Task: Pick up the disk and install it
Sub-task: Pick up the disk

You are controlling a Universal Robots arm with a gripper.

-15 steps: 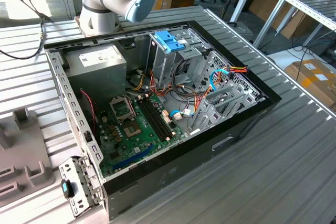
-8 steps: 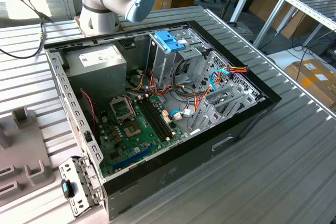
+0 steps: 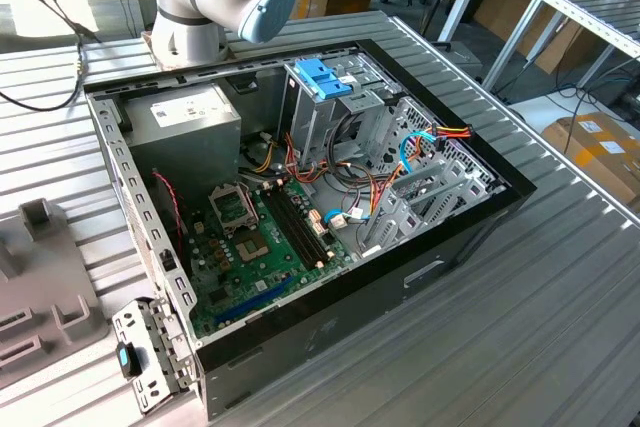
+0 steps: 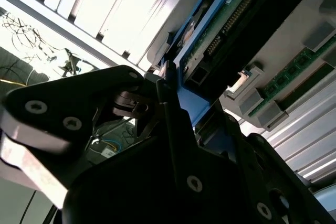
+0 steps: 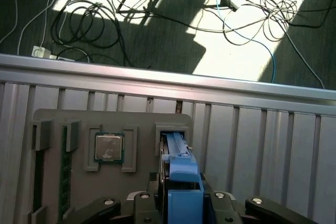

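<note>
- Your gripper (image 5: pixel 182 195) is clamped narrow on the disk (image 5: pixel 177 153). In the first wrist view its black fingers (image 5: pixel 212 203) press against either side of the blue rail.
- The disk stands on edge in a slot of the grey holder tray (image 5: pixel 139 121), next to the recess that holds a processor chip (image 5: pixel 108 147) (the chip lies flat and does not touch the disk).
- In the second wrist view you see the disk's green circuit board (image 4: pixel 231 19), with a memory stick (image 4: pixel 294 80) lying in the tray near it.
- In the exterior view the tray lies at 8 o'clock on the ribbed table (image 3: pixel 520 347), just beside the open computer case (image 3: pixel 430 267) at centre.
- Inside the case, the drive cage with its blue handle (image 3: pixel 322 79) stands at 12 o'clock and the power-supply box (image 3: pixel 190 117) at 10 o'clock. The arm's base (image 3: pixel 200 7) rises behind them at 11 o'clock.
</note>
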